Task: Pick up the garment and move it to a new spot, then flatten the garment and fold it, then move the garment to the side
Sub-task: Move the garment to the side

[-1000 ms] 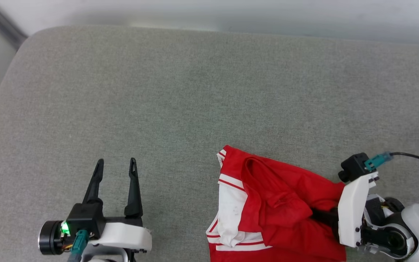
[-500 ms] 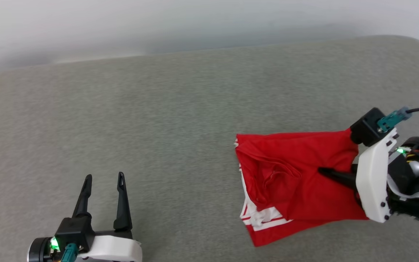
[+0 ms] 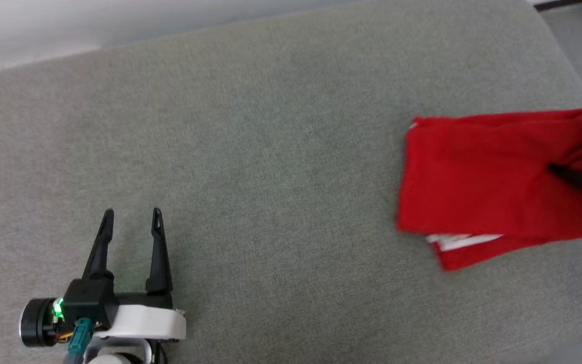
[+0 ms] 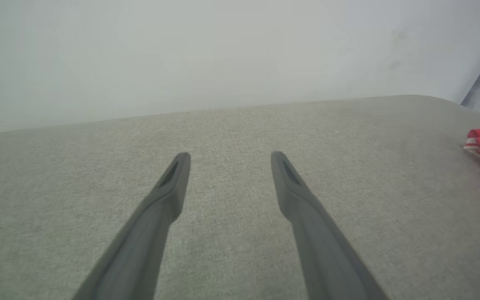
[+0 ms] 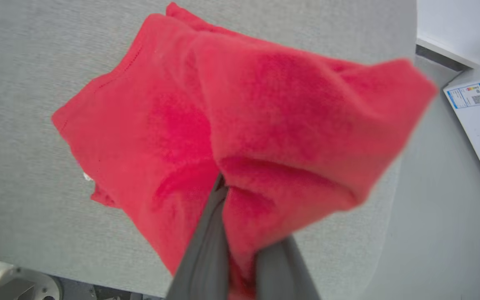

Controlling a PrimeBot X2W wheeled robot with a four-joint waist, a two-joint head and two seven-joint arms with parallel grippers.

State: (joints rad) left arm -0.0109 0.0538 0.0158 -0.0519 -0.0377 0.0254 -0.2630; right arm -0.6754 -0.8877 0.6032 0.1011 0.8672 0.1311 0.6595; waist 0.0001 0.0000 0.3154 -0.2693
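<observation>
The padded grey bench (image 3: 271, 126) ran up to a pale wall. My right fingers (image 5: 223, 196), pressed together, pinched the garment (image 3: 488, 172), bunched at the bench's right end. By my judgement I was mid-carry in the final side move, with the garment folded and only setting it down left. My left fingers (image 3: 132, 215) hung spread and empty over the bench's near-left part.

The garment (image 3: 493, 182) is showing as soft, matt red cloth, creasing where it bunches. The table (image 3: 271, 151) is wearing a matt grey-green woven fabric with a fine, rough grain. The left end effector (image 3: 132, 213) is showing fingers (image 4: 306, 216) of smooth, matt dark plastic, and its white shell (image 3: 144, 323) is looking faintly glossy.
</observation>
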